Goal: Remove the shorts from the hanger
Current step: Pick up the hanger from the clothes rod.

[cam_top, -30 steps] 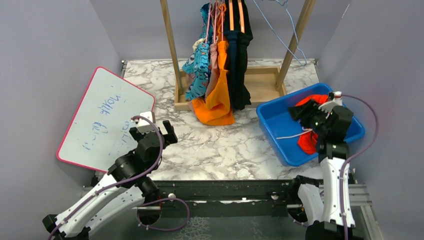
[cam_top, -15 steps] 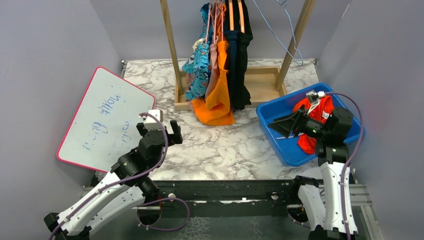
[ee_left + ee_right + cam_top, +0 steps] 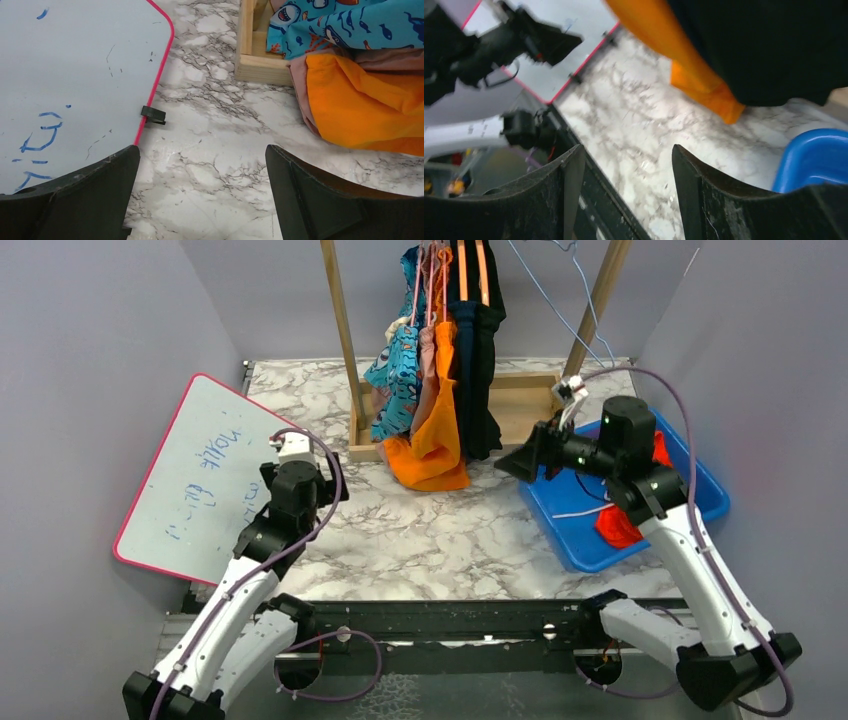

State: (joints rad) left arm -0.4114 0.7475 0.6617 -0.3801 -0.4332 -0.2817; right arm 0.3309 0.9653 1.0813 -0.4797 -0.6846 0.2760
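Several shorts (image 3: 435, 440), hung long-axis vertical, are spotted at 10 o'clock from the right claw (image 3: 508, 464) (spread, empty), easily the nearer arm

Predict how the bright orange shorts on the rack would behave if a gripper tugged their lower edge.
Probably floppy: the orange shorts hang in soft folds and their lower edge slumps onto the marble table. Likely light, being thin cloth. A tug might drag neighbours, since they press against the blue shark-print shorts and the dark shorts.
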